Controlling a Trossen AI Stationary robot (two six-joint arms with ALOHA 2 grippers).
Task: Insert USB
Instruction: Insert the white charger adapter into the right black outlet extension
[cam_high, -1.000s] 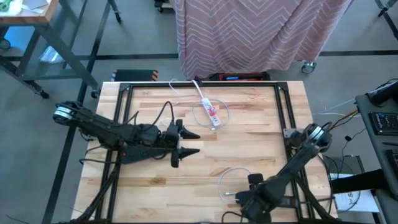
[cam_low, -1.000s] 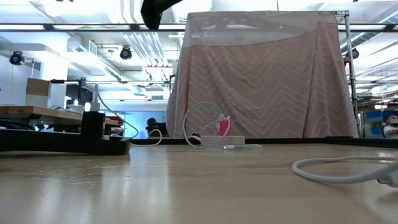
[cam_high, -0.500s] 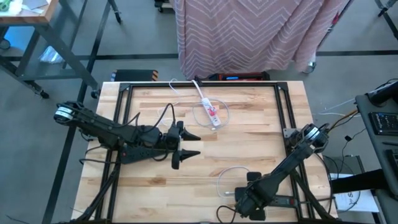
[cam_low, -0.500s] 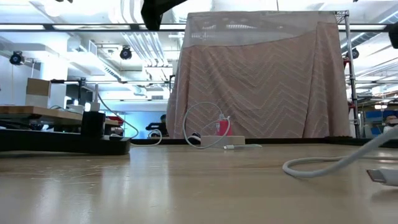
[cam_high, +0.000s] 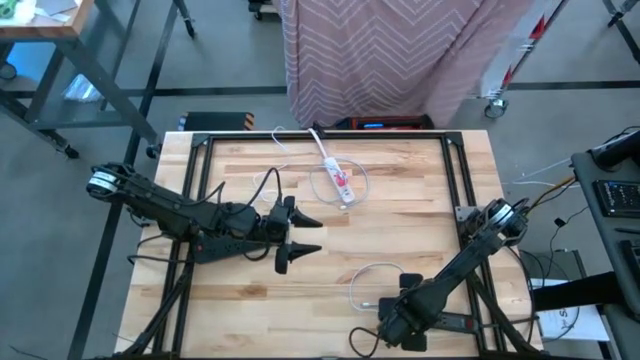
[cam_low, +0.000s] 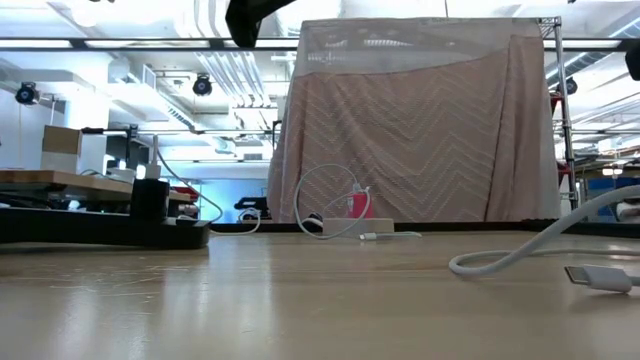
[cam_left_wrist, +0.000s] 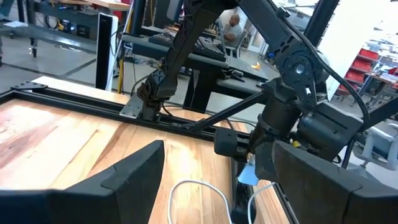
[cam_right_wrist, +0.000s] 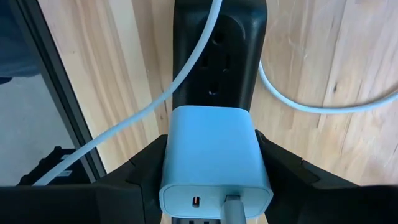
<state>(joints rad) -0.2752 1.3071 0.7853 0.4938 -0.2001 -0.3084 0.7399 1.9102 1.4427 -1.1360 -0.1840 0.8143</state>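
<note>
While the right gripper (cam_right_wrist: 214, 163) pinches the pale blue charger block (cam_right_wrist: 214, 155) near the table's front edge (cam_high: 300, 352), its white cable (cam_high: 362, 282) loops alongside; left gripper (cam_high: 305, 236) hovers mid-table, jaws spread, bare wood around it; black power strip (cam_high: 341, 182) lies right beneath the charger.

The left gripper (cam_high: 308, 244) hovered with fingers spread over the table's middle-left; the right gripper (cam_high: 395, 322) sat low near the front edge, fingers clamped.

White cable (cam_low: 540, 247) cut off at low view's right edge; its free end, a USB-C plug, shows there.
</note>
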